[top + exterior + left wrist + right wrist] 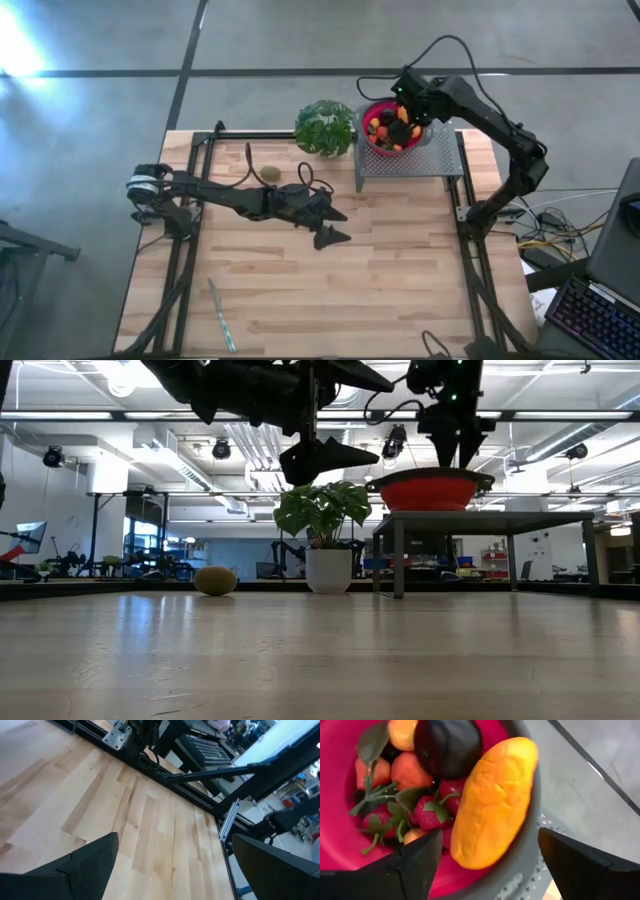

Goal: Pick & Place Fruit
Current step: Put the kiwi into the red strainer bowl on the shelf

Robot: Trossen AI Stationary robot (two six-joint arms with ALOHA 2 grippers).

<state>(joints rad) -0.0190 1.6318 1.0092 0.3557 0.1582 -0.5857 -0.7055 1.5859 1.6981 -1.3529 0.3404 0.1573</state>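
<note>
A red bowl (366,118) sits on a perforated metal stand (432,158) at the table's far right. It holds the fruit: an elongated yellow-orange piece (492,805) leaning on the rim, a dark round one (447,745), strawberries (427,815) and orange balls (405,770). My right gripper (490,837) hovers open over the bowl, a finger on either side of the yellow-orange piece, touching nothing that I can see. An olive-brown kiwi (270,175) rests on the table near the far edge. My left gripper (335,225) is open, raised above the table's middle.
A leafy green plant in a white pot (325,127) stands left of the stand, at the far edge. A thin pale stick (222,315) lies near the table's near left corner. Black frame rails run along the left, right and far sides. Bare wood fills the middle and near side.
</note>
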